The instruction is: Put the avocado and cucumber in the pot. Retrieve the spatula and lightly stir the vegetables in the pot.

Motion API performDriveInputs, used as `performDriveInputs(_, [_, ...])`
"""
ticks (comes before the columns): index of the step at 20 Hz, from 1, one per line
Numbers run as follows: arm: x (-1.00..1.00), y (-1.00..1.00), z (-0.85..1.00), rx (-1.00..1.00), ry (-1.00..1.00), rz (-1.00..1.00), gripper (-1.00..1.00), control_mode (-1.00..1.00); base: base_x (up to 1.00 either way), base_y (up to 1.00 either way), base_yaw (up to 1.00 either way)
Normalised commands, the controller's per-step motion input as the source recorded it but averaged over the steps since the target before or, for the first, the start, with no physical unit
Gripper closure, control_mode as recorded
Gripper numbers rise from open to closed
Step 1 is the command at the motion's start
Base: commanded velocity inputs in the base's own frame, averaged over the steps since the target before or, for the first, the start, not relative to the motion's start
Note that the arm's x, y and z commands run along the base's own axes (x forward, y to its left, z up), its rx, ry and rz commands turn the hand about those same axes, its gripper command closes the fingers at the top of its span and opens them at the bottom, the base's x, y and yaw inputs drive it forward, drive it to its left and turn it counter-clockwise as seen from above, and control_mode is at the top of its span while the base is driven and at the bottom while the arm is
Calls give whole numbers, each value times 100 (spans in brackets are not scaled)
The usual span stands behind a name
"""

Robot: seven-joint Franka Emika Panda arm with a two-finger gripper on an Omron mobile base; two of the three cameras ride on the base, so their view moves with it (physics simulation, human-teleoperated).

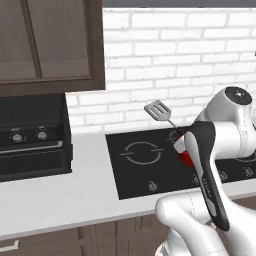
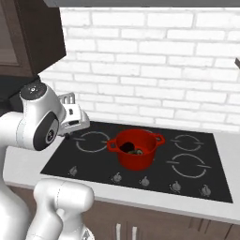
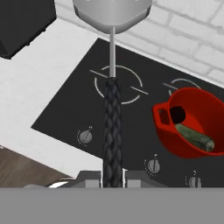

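Two fingers [image 3: 113, 178] grip the spatula [image 3: 112, 83] aloft; avocado [image 3: 177, 114] and cucumber [image 3: 195, 136] lie in the pot [image 3: 170, 140].

The pot [image 3: 192, 127] is bright red; inside, the avocado [image 3: 177, 114] looks almost black and the cucumber [image 3: 195, 137] mottled olive green. The spatula [image 3: 112, 87] has a silver-grey head, slotted in the left base view, and a black handle with a braided-looking texture. The hob [image 2: 93, 161] is black with pale ring marks, the wall [image 2: 154, 56] white brick.
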Motion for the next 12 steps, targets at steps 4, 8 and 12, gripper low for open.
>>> performDriveInputs(4, [9, -1, -3, 0, 4, -2, 100, -100, 19, 0, -5])
performDriveInputs(8, [1, 0, -2, 0, 5, 0, 100, -100, 0, 0, 0])
performDriveInputs(12, [6, -43, -5, -1, 9, 2, 100, -100, 0, 0, 0])
